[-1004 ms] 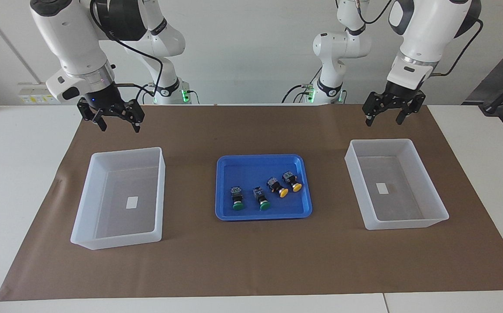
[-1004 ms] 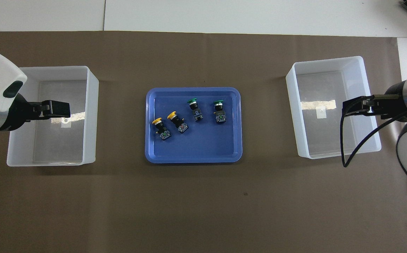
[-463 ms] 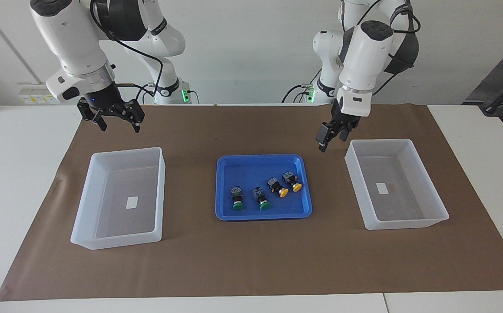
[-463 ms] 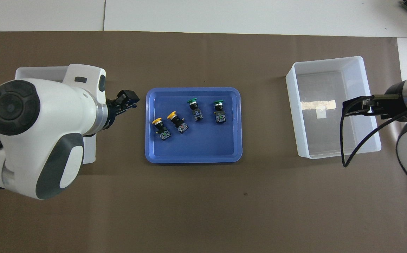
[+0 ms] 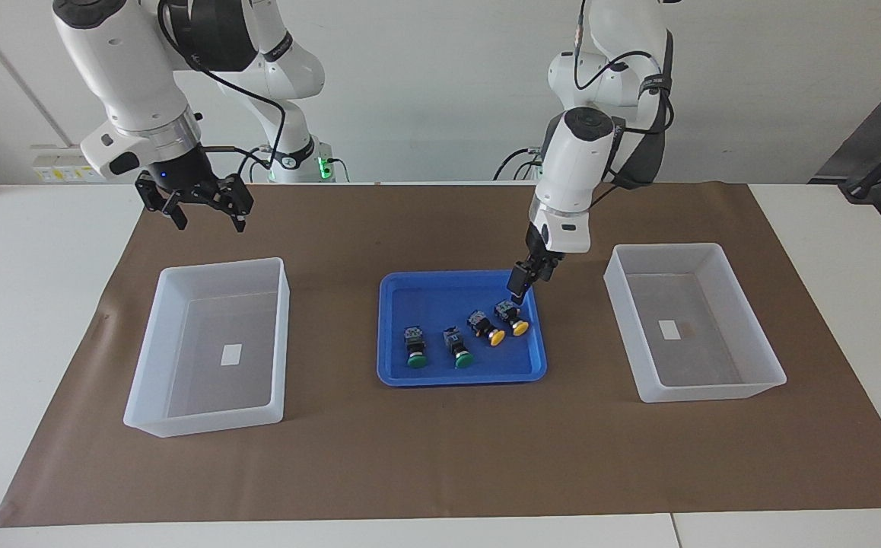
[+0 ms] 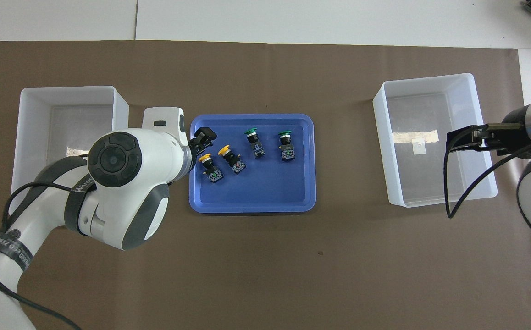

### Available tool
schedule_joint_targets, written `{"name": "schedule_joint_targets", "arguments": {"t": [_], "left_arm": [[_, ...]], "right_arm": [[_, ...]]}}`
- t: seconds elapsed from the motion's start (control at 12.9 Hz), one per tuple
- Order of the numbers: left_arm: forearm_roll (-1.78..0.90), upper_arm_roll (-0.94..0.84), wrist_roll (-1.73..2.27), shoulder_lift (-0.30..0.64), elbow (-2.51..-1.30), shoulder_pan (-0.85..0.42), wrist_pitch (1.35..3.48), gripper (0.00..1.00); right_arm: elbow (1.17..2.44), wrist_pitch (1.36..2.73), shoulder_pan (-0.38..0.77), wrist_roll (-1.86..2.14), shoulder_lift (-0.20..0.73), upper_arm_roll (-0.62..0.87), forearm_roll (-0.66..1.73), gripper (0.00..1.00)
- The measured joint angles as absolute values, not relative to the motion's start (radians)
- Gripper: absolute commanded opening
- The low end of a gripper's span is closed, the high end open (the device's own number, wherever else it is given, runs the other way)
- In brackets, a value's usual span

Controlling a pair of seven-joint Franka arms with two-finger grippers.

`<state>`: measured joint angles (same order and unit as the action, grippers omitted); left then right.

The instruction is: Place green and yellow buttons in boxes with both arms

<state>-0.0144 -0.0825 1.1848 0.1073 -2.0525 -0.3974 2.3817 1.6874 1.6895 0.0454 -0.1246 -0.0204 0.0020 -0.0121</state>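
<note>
Brown mat point(image 5: 440, 457), white table point(image 5: 30, 304), pale wall point(image 5: 425, 91)

Four buttons point(image 5: 465, 338) in the tray point(image 5: 402, 374), midway between two boxes point(image 5: 208, 345) at the table's ends

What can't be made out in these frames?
- Overhead view: the left arm's bulk covers a corner of the box at its end of the table.
- Both views: the print on the white labels in the boxes is too small to read.
- Both views: markings on the button bodies are too small.
- Overhead view: the right end effector is seen edge-on, its tips overlapping.
</note>
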Motion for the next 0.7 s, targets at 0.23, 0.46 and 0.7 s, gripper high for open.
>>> {"name": "schedule_joint_targets", "arguments": {"t": [0.23, 0.46, 0.7], "left_arm": [[-0.014, -0.082, 1.229, 0.173, -2.076, -0.43, 2.442, 1.0], [-0.014, -0.081, 1.243, 0.203, -2.082, -0.444, 2.448, 0.93], [-0.014, -0.08, 1.263, 0.233, -2.091, -0.469, 2.463, 0.86]], "right_arm": [[1.687, 1.692, 0.045, -0.125, -0.02, 0.002, -0.012, 1.0], [1.687, 1.695, 0.045, -0.125, -0.02, 0.002, -0.012, 1.0], [1.691, 1.752, 0.049, -0.125, -0.02, 0.004, -0.012, 1.0]]}}
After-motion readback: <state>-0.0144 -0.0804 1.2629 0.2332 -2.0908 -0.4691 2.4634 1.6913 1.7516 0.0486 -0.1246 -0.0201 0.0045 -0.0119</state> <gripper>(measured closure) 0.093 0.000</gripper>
